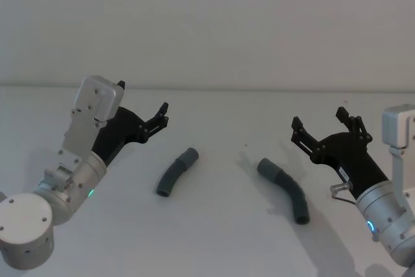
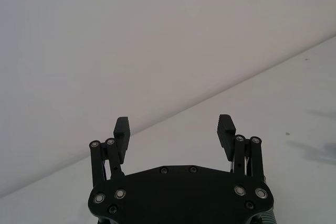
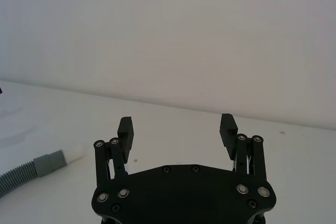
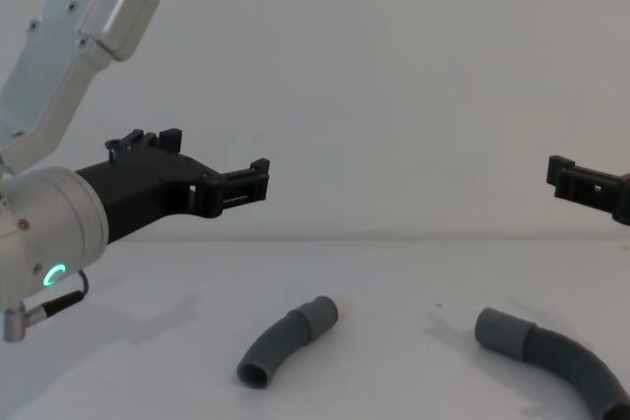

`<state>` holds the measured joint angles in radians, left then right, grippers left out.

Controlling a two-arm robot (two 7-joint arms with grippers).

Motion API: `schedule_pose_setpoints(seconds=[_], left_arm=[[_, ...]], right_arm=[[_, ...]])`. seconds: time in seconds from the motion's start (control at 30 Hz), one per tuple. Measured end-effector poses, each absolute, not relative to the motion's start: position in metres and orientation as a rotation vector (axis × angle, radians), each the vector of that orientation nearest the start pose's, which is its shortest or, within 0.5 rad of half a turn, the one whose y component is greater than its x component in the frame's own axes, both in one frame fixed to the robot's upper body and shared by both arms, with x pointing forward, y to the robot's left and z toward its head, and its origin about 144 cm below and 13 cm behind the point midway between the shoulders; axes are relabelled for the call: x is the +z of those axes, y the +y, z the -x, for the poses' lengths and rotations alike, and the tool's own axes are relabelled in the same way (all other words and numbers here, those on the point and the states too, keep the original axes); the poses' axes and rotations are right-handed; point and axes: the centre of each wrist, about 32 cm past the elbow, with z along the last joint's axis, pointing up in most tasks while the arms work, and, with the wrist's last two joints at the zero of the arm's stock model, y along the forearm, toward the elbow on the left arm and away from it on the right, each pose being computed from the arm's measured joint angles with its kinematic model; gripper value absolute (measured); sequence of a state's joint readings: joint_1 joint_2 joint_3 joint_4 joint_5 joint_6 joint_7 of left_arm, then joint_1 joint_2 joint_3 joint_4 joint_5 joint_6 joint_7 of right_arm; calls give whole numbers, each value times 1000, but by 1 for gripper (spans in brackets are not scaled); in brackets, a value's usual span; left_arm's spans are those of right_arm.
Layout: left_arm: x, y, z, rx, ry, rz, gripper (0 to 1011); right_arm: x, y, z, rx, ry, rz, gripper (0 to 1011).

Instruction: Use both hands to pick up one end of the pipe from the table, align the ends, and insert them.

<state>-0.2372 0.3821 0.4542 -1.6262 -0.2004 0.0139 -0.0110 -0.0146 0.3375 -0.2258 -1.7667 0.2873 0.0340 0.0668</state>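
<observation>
reader: pipe pieces, where are they?
describer: both lie flat on the white table (image 1: 214, 238), well apart. the short curved piece (image 1: 175, 174) is left of centre, the longer piece (image 1: 286, 191) right of centre. the short cuff (image 1: 189, 157) and the wide cuff (image 1: 267, 168) point inward, toward each other, with bare table between them
reader: and the grippers?
describer: both hover above the table, fingers spread wide, holding nothing. the left gripper (image 1: 142, 98) is outside and beyond the short curved piece, the right gripper (image 1: 319, 119) outside and beyond the longer piece. each hose slants from its far inner cuff to its near outer end, so each arm is likely to take the piece on its own side
</observation>
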Motion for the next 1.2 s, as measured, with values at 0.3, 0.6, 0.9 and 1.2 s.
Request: schedule_pose_setpoints(seconds=[0.3,0.6,0.9,1.2], left_arm=[[1204,198,-492,1123,-267,-62,1001],[1207,200,-492,1093,-236,-91,1001],[1213,201,-492,1030,-162,-155,1001],[1223,202,-491,958,-82,-248,1001]], right_arm=[[1189,-237,-443,-1229,-75,-26,997],[1189,-237,-443,-1229,-75,-26,997],[1189,-237,-443,-1230,-75,-26,997],[1189,-237,-443,-1230,-75,-26,997]])
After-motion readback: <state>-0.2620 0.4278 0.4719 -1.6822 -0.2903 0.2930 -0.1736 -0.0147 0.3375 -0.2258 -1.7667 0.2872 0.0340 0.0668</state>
